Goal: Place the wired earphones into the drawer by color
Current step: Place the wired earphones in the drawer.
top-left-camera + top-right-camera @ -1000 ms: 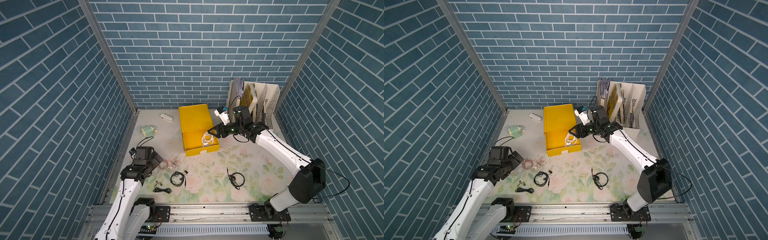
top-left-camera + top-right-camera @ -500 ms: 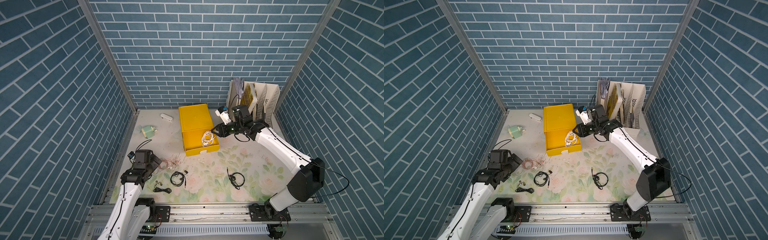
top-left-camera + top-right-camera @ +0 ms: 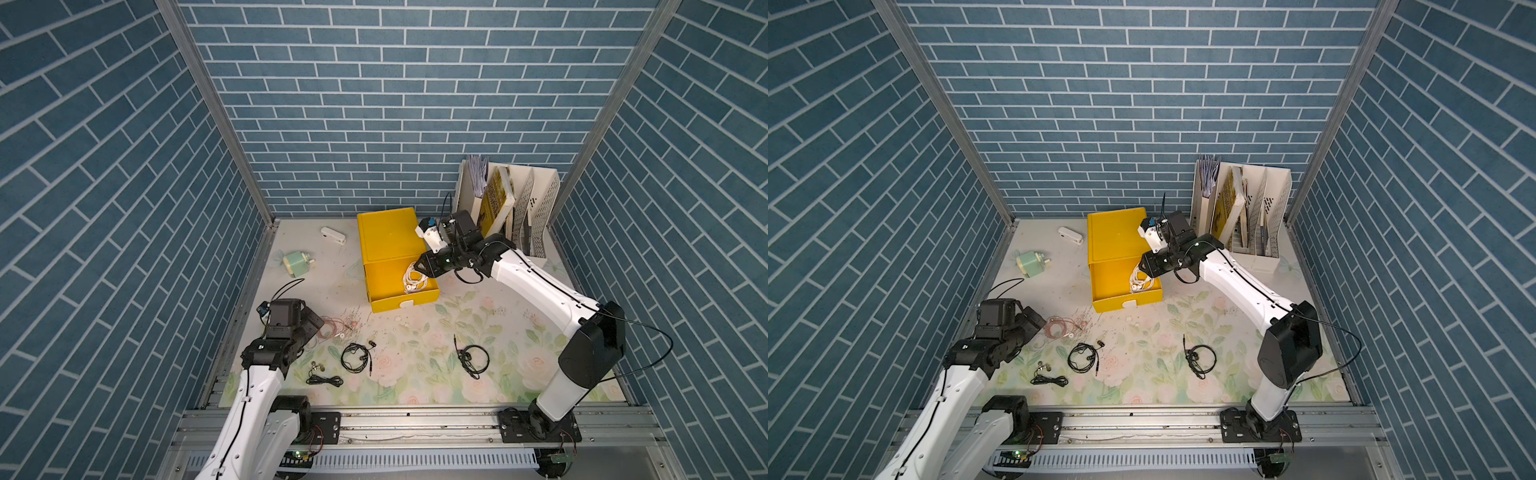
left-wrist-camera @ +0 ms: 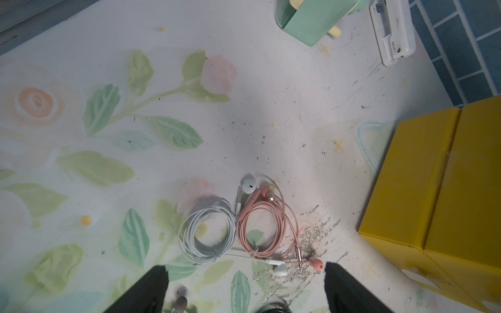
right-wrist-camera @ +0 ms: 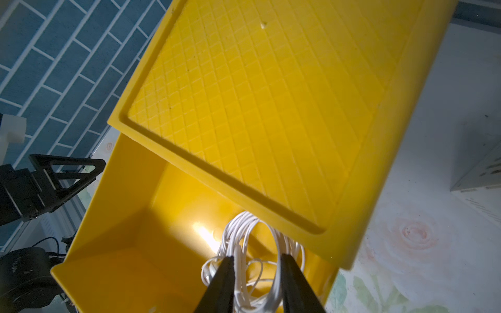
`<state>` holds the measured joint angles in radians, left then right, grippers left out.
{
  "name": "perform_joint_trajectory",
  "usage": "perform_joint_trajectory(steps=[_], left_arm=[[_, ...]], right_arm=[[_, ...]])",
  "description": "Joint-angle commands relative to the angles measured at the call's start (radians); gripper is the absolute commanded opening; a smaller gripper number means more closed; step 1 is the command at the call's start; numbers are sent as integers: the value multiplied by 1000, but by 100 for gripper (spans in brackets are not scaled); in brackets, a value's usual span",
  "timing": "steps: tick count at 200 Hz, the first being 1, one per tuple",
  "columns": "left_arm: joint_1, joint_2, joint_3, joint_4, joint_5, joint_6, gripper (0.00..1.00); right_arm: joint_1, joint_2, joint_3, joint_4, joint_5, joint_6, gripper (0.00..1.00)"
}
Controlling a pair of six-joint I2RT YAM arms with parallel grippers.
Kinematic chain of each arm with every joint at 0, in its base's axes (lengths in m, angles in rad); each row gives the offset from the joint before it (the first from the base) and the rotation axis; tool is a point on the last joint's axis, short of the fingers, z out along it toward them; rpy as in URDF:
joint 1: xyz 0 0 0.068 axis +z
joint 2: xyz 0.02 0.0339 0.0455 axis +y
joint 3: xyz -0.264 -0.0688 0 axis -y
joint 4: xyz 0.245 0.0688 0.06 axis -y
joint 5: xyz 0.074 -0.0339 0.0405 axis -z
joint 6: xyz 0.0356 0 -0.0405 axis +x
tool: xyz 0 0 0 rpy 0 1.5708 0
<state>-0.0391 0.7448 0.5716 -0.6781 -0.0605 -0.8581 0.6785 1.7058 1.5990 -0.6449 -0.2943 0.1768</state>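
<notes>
Nearest my base, three black earphones lie on the flowered worktop [image 3: 419,378], all well in front of the yellow cabinet [image 3: 388,232]. A small black set [image 3: 328,380] and a black coil [image 3: 363,356] lie off toward my left arm's side of it. A second black coil [image 3: 465,356] lies toward my right arm's side.

Closer to the cabinet, my left gripper [image 4: 244,267] hangs over the worktop with its fingers spread wide, holding nothing. Just ahead of it a white coil [image 4: 189,238] and a pink coil [image 4: 267,208] lie side by side, touching, near the cabinet's front corner.

The cabinet's top drawer [image 3: 405,301] is pulled out, and a white set [image 5: 235,238] lies inside, at the side nearer my right arm. My right gripper [image 5: 257,257] reaches in there, fingers narrowed with white strands between them — whether they pinch the cable I cannot tell.

Farther back, a mint-green device [image 3: 296,264] and a small white oblong [image 3: 332,235] sit on my left arm's side of the cabinet. A white file rack [image 3: 540,208] stands on the other side.
</notes>
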Motion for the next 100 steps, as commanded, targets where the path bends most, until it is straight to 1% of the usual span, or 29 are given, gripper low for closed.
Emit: perform_joint_trajectory(steps=[1,33,72,84,93,100], left_arm=[[7,-9,-5,-1,2,18,95],[7,-13,-1,-3,4,23,95],[7,-16,0,-4,4,24,95],[7,-19,0,-5,2,26,95],[7,-21,2,-6,0,24,95],[7,-23,2,-5,2,25,95]], right_arm=[[13,28,40,-51,49,-9,31],[30,62,71,-53,47,-3,31],[55,120,135,-53,7,-3,30],[65,131,150,-49,-9,-3,26],[68,136,160,-45,-18,-3,18],[70,135,162,-38,-24,-1,15]])
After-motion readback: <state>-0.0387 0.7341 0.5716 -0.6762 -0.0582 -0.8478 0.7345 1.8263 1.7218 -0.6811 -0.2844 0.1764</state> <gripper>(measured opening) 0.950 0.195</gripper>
